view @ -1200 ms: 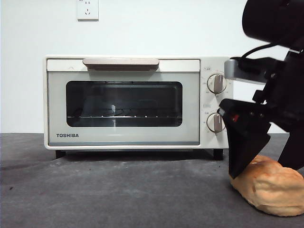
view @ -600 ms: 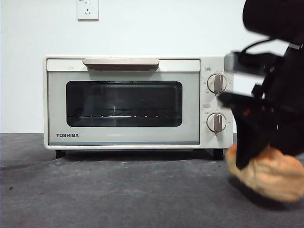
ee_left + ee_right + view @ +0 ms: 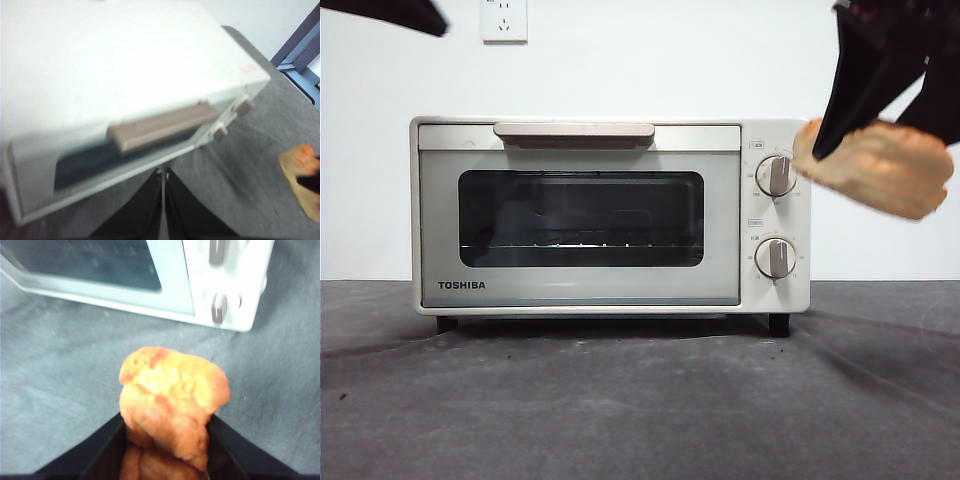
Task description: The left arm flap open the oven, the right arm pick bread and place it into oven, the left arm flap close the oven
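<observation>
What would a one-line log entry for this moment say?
right pincer: holds bread aloft | oven: door shut | left pincer: shut, above handle

A plain white wall (image 3: 650,60) stood behind the table, evenly lit and bare apart from a white socket (image 3: 505,20) set high up on it. Below the wall, a dark grey tabletop (image 3: 620,400) with a rough, felt-like surface ran across the full width, and soft shadows lay over it. In the left wrist view, a dark frame (image 3: 300,45), perhaps of a window or door, stood past the far edge of the tabletop, with pale wall beside it
</observation>
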Controlling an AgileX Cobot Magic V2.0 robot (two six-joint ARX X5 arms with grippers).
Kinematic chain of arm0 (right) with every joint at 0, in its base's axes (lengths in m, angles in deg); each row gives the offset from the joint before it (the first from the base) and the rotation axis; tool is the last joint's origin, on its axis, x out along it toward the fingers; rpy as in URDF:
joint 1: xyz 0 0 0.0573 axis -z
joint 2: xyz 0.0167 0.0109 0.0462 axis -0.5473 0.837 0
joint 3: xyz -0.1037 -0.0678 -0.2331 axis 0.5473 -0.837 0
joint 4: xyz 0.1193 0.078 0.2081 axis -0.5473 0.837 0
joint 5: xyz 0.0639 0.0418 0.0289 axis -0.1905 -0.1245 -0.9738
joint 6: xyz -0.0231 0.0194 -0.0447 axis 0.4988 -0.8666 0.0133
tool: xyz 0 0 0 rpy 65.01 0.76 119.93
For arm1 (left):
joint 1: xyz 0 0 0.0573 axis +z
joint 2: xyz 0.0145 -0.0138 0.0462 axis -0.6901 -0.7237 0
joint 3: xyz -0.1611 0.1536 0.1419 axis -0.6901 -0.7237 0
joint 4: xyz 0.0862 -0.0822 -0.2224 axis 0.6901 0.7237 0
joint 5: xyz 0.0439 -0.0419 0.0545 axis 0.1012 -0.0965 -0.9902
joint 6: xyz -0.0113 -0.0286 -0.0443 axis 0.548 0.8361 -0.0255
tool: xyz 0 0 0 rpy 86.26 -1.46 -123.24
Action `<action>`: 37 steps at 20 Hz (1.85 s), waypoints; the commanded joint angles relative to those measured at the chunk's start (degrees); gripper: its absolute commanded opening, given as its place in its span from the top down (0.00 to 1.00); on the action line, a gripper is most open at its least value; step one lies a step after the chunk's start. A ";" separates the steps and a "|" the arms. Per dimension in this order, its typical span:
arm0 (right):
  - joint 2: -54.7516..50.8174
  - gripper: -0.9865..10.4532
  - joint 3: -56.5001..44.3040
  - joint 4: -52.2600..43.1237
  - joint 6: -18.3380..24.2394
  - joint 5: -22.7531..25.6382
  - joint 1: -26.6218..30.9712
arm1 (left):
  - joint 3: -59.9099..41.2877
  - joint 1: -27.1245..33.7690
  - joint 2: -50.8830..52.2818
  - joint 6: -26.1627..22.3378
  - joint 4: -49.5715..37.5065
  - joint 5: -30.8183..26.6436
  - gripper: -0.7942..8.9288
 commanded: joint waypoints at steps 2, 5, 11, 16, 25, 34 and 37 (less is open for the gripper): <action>-1.38 0.74 2.27 0.81 0.76 0.02 -0.44 | 6.27 -2.89 -9.51 -1.75 -2.16 -1.03 0.90; -2.67 0.74 2.49 0.90 0.76 0.02 -0.44 | 10.43 -5.29 -16.68 -3.74 -2.56 -5.49 0.90; -3.23 0.74 2.49 1.14 0.83 0.20 -0.44 | 13.35 -8.39 -24.59 -5.64 -6.23 -8.52 0.90; -3.23 0.74 2.49 1.14 1.14 0.26 -0.44 | 13.35 -10.45 -26.88 -6.97 -6.45 -11.08 0.90; -3.23 0.74 2.49 1.07 1.88 0.61 -0.44 | 13.35 -14.12 -27.41 -7.91 2.32 -12.31 0.90; -3.23 0.74 2.49 1.07 2.03 0.61 -0.44 | 13.35 -20.41 -27.39 -7.21 16.74 -12.28 0.90; -3.23 0.74 2.49 1.07 2.03 0.61 -0.44 | 13.35 -21.88 -27.39 -7.21 20.70 -12.28 0.90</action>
